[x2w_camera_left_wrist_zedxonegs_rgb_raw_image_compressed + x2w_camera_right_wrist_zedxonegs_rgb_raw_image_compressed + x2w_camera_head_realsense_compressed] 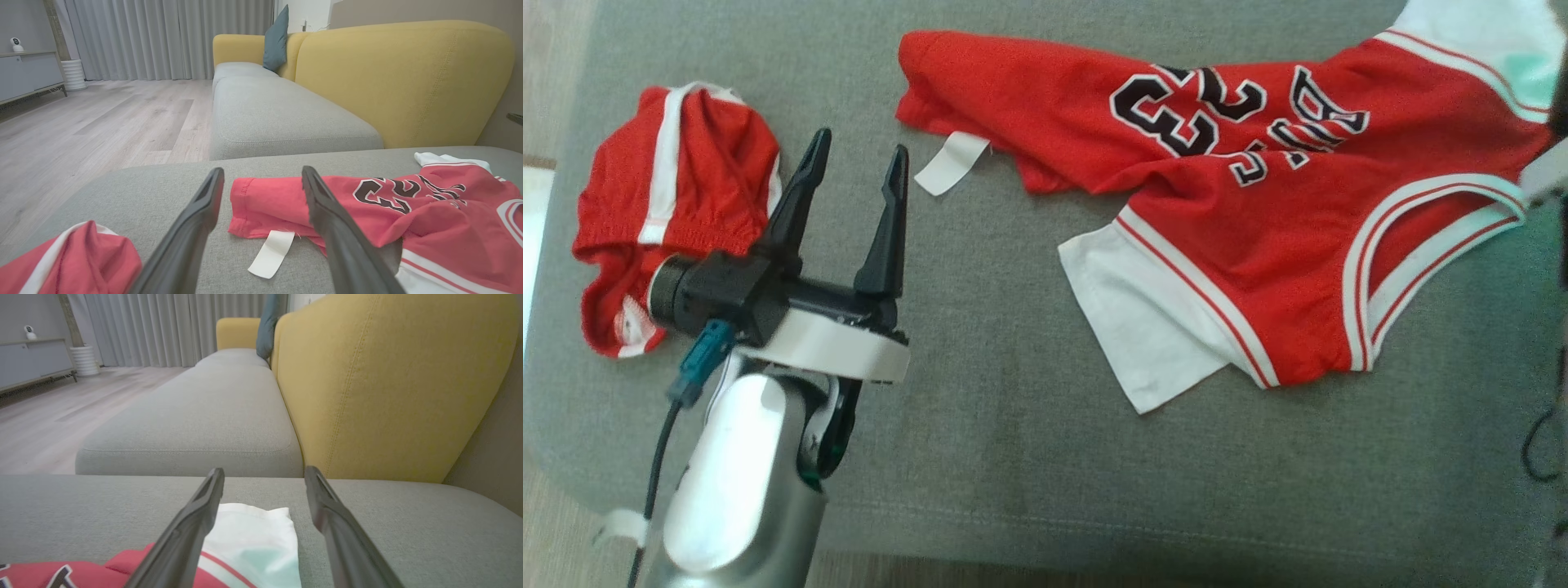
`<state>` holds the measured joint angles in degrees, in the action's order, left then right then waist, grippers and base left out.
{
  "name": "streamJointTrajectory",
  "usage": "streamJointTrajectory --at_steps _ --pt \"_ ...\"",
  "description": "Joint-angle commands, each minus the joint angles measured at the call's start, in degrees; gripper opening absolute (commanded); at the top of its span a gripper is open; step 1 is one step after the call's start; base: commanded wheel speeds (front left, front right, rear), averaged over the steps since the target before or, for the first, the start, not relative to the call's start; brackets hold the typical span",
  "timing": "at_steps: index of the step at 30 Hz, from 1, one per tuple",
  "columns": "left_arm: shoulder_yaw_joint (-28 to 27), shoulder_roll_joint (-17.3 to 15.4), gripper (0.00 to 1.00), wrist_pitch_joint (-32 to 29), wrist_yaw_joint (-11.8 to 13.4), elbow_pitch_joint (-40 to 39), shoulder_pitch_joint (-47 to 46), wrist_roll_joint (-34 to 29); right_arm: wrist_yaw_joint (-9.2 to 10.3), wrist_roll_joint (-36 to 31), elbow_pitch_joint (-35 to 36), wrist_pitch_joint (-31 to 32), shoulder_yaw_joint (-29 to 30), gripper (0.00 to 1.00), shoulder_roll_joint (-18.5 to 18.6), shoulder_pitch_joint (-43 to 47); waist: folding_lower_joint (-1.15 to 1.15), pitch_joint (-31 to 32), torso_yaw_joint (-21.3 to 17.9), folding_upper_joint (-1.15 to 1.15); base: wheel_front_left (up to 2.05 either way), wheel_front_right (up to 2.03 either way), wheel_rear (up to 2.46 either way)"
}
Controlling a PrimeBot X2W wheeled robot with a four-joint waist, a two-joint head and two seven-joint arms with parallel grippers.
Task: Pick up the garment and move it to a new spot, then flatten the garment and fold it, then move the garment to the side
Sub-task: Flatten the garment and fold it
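A red jersey (1217, 204) with the number 23 lies rumpled on a grey sofa cushion (1013, 408), right of centre. Its long axis runs left to right: the hem end, with a loose white label (952, 162), points left, and the white-trimmed armholes point right. The lettering reads upside down from the robot's side. A white panel (1143, 327) sticks out from under its near edge. The cloth is creased and partly doubled over, so flattening, folding and moving aside all seem to remain; whether this is already its new spot cannot be told. The left gripper (859, 145) hovers just left of the hem, jaws open and holding nothing. The right gripper (263, 473) hangs over the jersey's white right end, jaws also open and empty. Bunched red shorts (686, 204) lie at the far left.
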<state>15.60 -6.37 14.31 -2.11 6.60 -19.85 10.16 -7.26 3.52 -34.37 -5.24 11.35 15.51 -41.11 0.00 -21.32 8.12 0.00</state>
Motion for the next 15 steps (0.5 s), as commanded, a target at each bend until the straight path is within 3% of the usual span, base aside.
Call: streamJointTrajectory --at_steps 1,7,15 --pt "-2.5 -0.7 1.00 0.7 -0.2 -1.6 0.3 -0.5 -0.23 0.1 2.5 -1.1 -1.1 1.00 -0.5 1.7 0.00 1.1 -0.6 0.00 0.00 0.00 0.00" --pt "-4.0 -1.0 1.00 0.7 0.1 -1.6 3.1 -1.1 -0.23 1.0 13.7 -4.1 -4.4 1.00 -4.3 11.5 0.00 4.4 -2.0 0.00 0.00 0.00 0.00" --pt "-5.1 -1.3 1.00 0.7 0.2 -1.4 6.0 -1.5 -0.23 1.6 30.9 -0.4 -9.0 1.00 -10.0 28.1 0.00 7.8 -2.7 0.00 0.00 0.00 0.00"
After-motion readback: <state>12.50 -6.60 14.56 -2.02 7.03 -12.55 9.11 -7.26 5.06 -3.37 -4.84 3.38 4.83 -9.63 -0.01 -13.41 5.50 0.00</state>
